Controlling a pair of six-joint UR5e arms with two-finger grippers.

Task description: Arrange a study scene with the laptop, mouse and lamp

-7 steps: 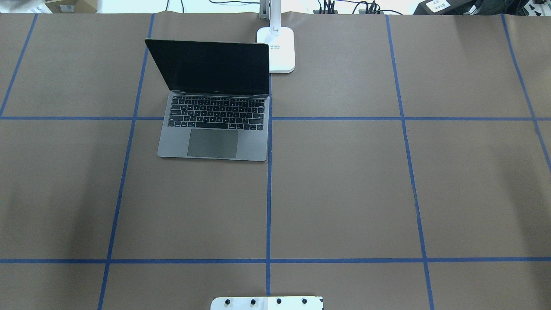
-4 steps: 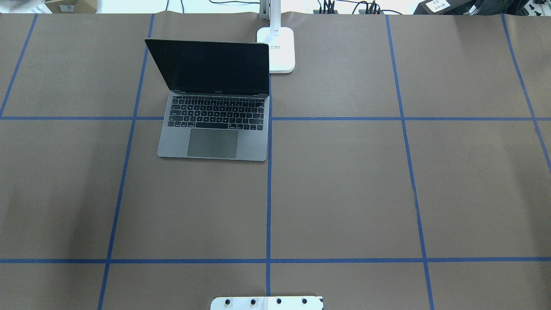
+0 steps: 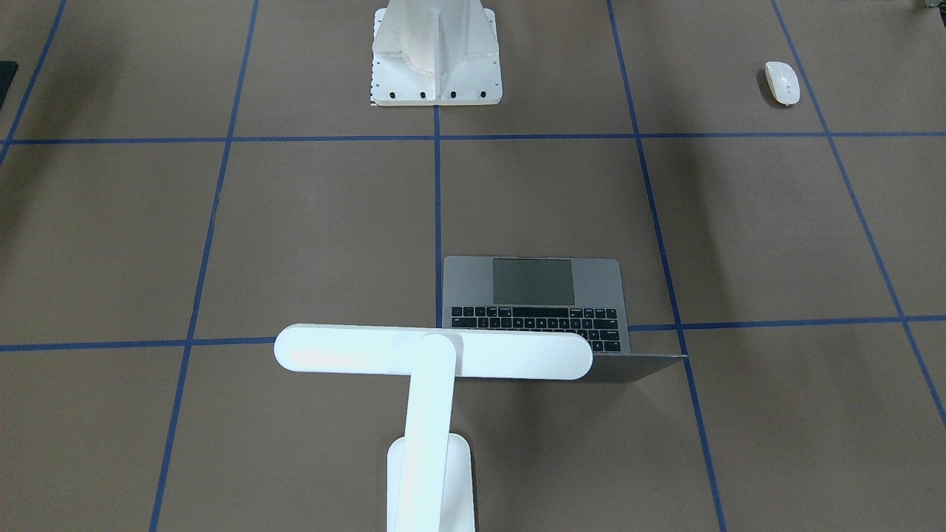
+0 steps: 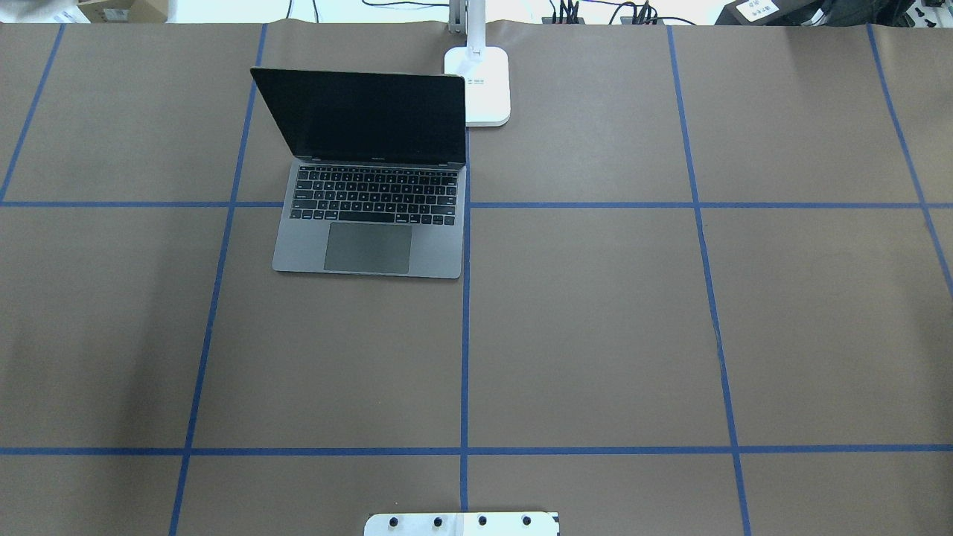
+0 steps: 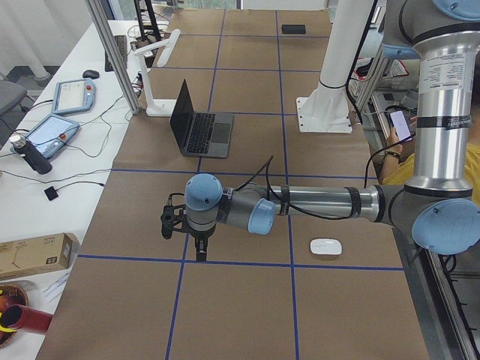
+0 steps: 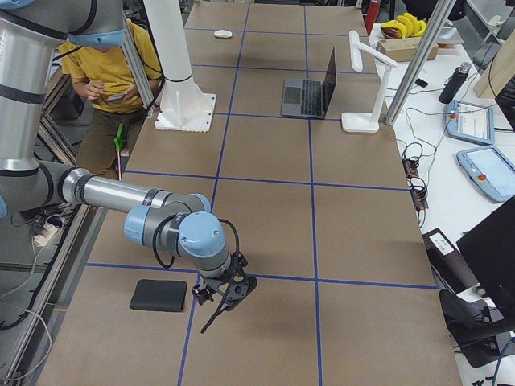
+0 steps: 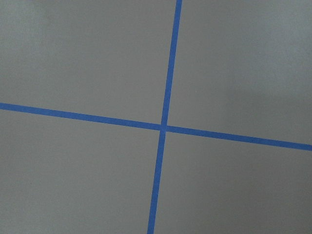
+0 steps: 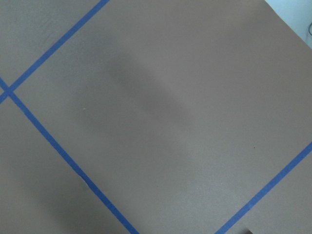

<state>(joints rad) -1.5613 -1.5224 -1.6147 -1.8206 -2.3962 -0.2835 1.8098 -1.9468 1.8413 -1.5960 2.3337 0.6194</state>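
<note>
Laptop (image 4: 368,223) open, lamp (image 4: 484,89) just beside its lid | mouse (image 3: 782,82) well apart, near the bench (image 4: 595,335) edge on my robot's left | left hand (image 5: 201,257) and right hand (image 6: 211,322): spread or pressed together, I cannot tell | I'd fetch the mouse with the left, pinching low across its narrow sides; glossy shell may slip.

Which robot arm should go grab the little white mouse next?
Left. The mouse lies on the robot's left side, close to the left arm. The right arm hangs over the far opposite end, by the black mat.
</note>
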